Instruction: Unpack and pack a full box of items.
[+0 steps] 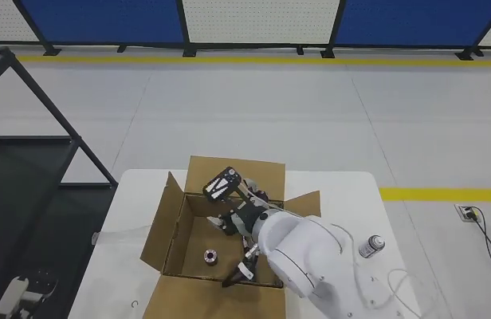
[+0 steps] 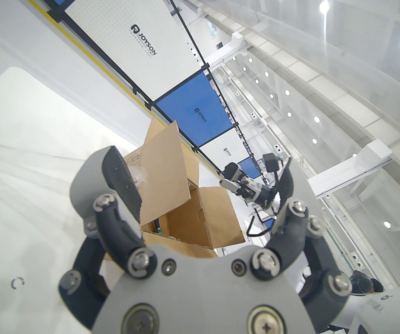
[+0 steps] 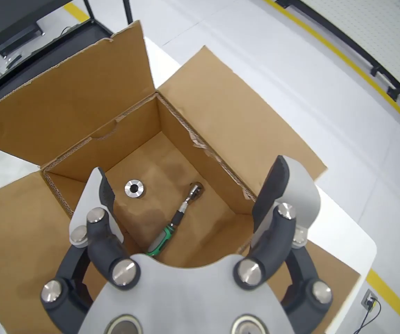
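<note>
Above the box (image 3: pixel 134 130), right jaws hang open, clear of its flaps (image 3: pixel 221 92).

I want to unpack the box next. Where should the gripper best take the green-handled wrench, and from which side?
Probably the black shaft of the wrench, from straight above, jaws across it. It lies flat on the box floor, the shaft narrow, straight and apart from the walls and the metal ring.
</note>
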